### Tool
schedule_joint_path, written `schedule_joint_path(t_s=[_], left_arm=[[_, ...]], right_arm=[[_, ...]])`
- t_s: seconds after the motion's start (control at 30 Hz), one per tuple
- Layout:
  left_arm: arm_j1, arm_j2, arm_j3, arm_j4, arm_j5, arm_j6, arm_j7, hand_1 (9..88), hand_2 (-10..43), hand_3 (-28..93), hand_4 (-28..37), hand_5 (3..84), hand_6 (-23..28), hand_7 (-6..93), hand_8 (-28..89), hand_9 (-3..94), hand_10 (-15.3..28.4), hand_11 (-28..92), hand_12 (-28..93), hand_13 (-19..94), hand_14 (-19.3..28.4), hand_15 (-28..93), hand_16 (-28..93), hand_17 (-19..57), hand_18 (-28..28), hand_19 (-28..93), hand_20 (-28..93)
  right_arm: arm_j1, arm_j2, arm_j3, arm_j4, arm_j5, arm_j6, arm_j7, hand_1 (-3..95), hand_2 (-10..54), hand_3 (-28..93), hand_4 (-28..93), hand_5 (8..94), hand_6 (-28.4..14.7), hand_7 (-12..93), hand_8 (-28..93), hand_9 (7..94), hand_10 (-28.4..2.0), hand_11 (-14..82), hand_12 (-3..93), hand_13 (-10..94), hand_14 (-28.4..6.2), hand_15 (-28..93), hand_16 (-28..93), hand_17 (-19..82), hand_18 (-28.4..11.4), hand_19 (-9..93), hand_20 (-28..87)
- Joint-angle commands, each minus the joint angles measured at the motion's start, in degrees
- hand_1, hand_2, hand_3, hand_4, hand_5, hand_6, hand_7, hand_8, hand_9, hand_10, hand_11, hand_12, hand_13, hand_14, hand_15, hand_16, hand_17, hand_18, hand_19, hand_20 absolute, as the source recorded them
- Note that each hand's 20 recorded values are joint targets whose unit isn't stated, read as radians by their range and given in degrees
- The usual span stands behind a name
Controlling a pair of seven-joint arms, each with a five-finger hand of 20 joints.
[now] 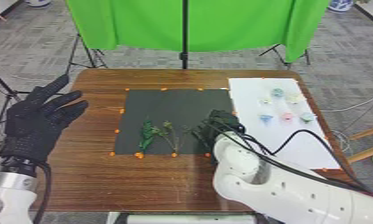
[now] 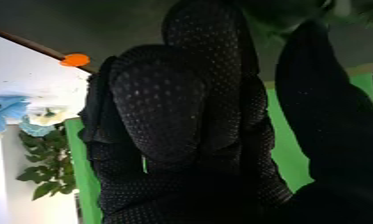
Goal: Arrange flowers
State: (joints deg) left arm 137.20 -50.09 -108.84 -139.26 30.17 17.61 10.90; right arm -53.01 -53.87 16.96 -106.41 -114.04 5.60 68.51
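Over the black rectangular mat (image 1: 165, 104), at right, my black-gloved right hand (image 1: 221, 121) hangs open-fingered, presumably as I lay down a leafy green stem (image 1: 148, 134).

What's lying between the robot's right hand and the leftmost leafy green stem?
Thin green sprigs on the black sheet, as the head view shows.

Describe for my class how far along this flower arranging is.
Green leafy stems already lie on the black square sheet. The black-gloved right hand is at that sheet's right edge; whether it holds anything, I cannot tell. Left to do, probably: adding the small pastel flower heads, which sit apart on the white rectangular sheet.
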Motion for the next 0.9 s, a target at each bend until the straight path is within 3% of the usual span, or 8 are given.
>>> schedule_joint_path(t_s=[0.03, 0.17, 0.33, 0.53, 0.9], left_arm=[[1.0, -0.24, 0.07, 0.04, 0.31, 0.35, -0.07, 20.9, 10.0, 77, -28.3, 33.2, 8.4, 14.3, -9, 32.0, 20.7, 27, 12, 25, 28.4, 55, -11, -10.1, 25.4, 59, 10], [1.8, -0.08, -0.14, -0.26, 0.15, 0.64, 0.76, 20.8, 10.0, 77, -28.3, 33.3, 8.3, 14.3, -9, 32.0, 20.7, 27, 12, 25, 28.4, 55, -11, -10.1, 25.4, 59, 10], [3.5, 0.01, -1.35, -0.87, 0.03, 0.94, 1.78, 20.9, 10.0, 77, -28.3, 33.4, 8.4, 14.3, -9, 32.0, 20.7, 27, 12, 25, 28.4, 55, -11, -10.1, 25.4, 59, 10], [4.4, -0.17, -2.34, -1.23, 0.07, 1.29, 1.65, 20.9, 9.9, 77, -28.3, 33.4, 8.3, 14.4, -9, 31.7, 20.6, 27, 12, 24, 28.4, 55, -11, -10.0, 25.2, 59, 10], [3.1, -0.17, -1.6, -0.9, 0.23, 1.45, 1.0, 20.9, 9.9, 77, -28.3, 33.3, 8.3, 14.5, -9, 31.5, 20.4, 27, 12, 24, 28.4, 55, -11, -10.0, 25.1, 59, 10]], right_arm=[[-0.2, 0.6, 0.9, -0.3, -1.0, 2.0, 0.1, 38.1, -5.3, 72, -25, 84.6, -1.3, 21, -5, 92.1, -11.8, 33.3, 18.8, 89, -5.9, 61, 17, 44, -22.9, 93, 14], [-1.1, 4.1, 2.0, -4.1, -1.6, 3.0, -0.4, 36.6, -3.9, 72, -25, 84.3, -1.6, 21, -9, 92.1, -11.8, 33.3, 18.9, 89, -6.0, 61, 17, 44, -23.0, 93, 14], [-6.2, 9.1, 7.6, -9.1, -0.1, 0.1, -1.5, 32.6, 0.1, 71, -24, 82.3, -2.7, 20, -11, 92.1, -12.6, 33.1, 18.9, 89, -6.3, 61, 17, 44, -23.6, 93, 14], [-13.1, 13.5, 13.2, -13.6, 2.7, -2.9, -2.9, 27.4, 6.7, 69, -23, 81.9, -4.1, 18, -11, 92.3, -13.8, 32.2, 18.8, 89, -7.0, 61, 17, 44, -24.7, 93, 16], [-15.9, 11.6, 14.8, -14.5, 7.8, -5.7, -4.5, 25.8, 8.8, 69, -21, 81.8, -4.8, 17, -10, 92.2, -14.3, 31.8, 19.1, 89, -7.4, 61, 17, 43, -25.5, 93, 16]])
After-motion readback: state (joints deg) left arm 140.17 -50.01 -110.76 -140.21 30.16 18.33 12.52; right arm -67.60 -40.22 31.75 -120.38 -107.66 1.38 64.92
